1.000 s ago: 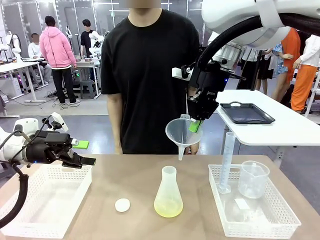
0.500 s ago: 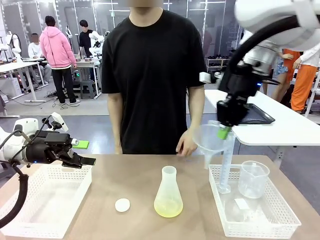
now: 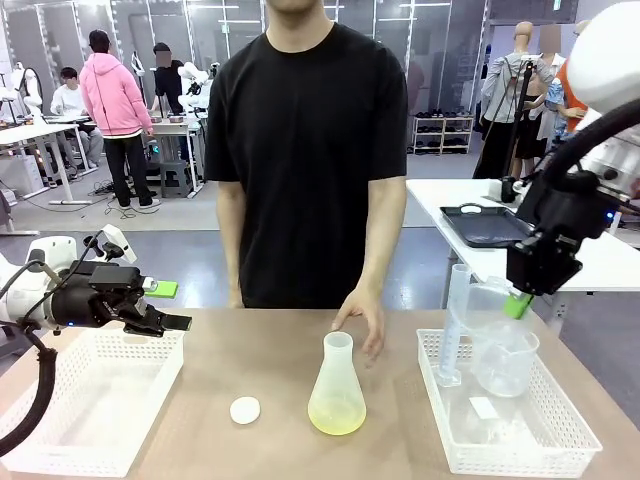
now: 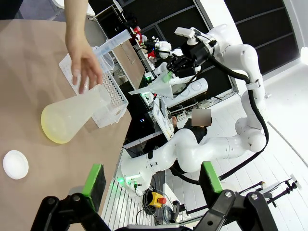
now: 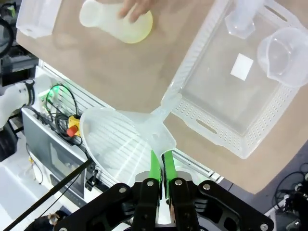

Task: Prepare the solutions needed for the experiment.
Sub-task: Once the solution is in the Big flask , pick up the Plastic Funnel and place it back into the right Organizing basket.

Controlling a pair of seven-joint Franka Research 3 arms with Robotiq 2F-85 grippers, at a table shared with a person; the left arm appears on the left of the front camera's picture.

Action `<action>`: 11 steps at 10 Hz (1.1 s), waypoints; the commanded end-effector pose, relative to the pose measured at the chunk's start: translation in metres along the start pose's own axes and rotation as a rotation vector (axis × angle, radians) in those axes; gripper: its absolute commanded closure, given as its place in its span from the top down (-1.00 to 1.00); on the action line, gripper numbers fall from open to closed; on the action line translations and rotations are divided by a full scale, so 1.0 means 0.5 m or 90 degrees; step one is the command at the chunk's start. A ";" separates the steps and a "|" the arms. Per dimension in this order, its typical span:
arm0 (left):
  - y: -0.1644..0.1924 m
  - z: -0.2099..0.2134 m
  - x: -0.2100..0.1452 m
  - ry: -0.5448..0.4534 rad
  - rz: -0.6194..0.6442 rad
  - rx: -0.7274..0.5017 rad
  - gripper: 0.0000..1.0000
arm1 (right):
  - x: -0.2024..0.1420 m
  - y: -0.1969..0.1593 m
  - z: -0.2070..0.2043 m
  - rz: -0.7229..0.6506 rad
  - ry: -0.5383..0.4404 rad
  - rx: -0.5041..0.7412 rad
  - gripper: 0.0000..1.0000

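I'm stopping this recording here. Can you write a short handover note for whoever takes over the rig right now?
Right gripper: jaws shut on the edge of the funnel, held in the air over the right basket, near the beaker and measuring cylinder.
Left gripper: jaws open, nothing held, above the left basket.
Flask: upright mid-table, uncapped, a little pale yellow liquid inside. The person's hand is by its neck. A round white lid lies to its left.
Done: liquid is in the flask.
Left: probably set the funnel down and close the flask.
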State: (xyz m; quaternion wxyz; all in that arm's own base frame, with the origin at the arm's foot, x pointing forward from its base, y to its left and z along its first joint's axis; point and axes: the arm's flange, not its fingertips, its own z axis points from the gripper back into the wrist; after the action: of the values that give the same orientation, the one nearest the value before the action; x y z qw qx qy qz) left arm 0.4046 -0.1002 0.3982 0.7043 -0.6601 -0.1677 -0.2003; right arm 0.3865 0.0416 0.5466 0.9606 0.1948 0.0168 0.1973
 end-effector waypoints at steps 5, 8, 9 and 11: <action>-0.005 0.002 0.000 0.009 -0.004 -0.006 1.00 | -0.018 -0.080 -0.087 -0.074 -0.035 -0.013 -1.00; -0.005 0.002 0.000 0.009 -0.004 -0.006 1.00 | -0.007 -0.128 -0.153 -0.131 -0.026 0.000 -1.00; -0.005 0.002 0.000 0.009 -0.004 -0.006 1.00 | -0.005 -0.140 -0.169 -0.153 -0.010 0.010 -1.00; -0.005 0.002 0.000 0.009 -0.004 -0.006 1.00 | 0.005 -0.162 -0.185 -0.214 0.012 0.001 -1.00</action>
State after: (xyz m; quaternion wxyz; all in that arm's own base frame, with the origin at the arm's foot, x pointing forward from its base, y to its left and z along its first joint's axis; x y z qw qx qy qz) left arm 0.4046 -0.1002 0.3982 0.7043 -0.6601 -0.1677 -0.2003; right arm 0.4015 0.0068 0.4278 0.9774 0.1916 0.0495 0.0740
